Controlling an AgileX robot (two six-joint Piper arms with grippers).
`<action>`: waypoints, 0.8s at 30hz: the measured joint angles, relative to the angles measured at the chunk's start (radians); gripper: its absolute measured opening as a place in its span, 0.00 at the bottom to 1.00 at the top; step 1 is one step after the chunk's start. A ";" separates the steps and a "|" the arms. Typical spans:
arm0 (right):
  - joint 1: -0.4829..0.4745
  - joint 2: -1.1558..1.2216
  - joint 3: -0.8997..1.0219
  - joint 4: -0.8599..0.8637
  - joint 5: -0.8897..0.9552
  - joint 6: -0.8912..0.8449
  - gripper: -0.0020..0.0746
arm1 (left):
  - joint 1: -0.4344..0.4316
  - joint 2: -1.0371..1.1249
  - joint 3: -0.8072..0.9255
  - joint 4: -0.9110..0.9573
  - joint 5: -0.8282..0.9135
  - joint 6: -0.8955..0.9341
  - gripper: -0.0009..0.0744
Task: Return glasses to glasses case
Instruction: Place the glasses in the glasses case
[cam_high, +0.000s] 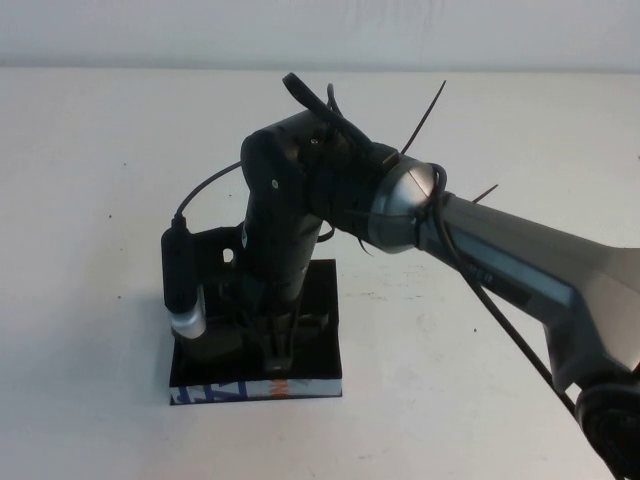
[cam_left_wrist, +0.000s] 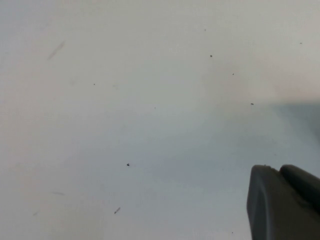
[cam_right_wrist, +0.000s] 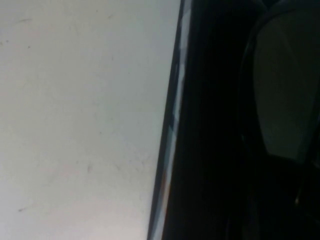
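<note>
The glasses case (cam_high: 325, 330) is a black open box with a blue, white and orange front side (cam_high: 230, 390), standing at the near middle-left of the table. My right gripper (cam_high: 278, 350) reaches straight down into the case, and the arm covers most of the inside. The glasses are hidden under the arm in the high view. In the right wrist view one dark-rimmed lens (cam_right_wrist: 282, 85) lies in the black lining, beside the case's rim (cam_right_wrist: 172, 125). My left gripper (cam_left_wrist: 280, 170) shows only in the left wrist view, shut and empty above bare table.
The white table (cam_high: 480, 150) spreads all round the case. The right arm's grey link (cam_high: 520, 260) slants from the near right toward the case, with cables and zip ties sticking up from the wrist (cam_high: 330, 110).
</note>
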 joint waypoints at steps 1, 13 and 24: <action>0.000 0.002 0.000 -0.002 0.000 0.000 0.09 | 0.000 0.000 0.000 0.000 0.000 0.000 0.01; 0.000 0.043 -0.001 -0.013 0.000 0.008 0.09 | 0.000 0.000 0.000 0.000 0.000 0.000 0.01; -0.005 0.053 -0.008 -0.011 0.000 0.063 0.09 | 0.000 0.000 0.000 0.000 0.000 0.000 0.01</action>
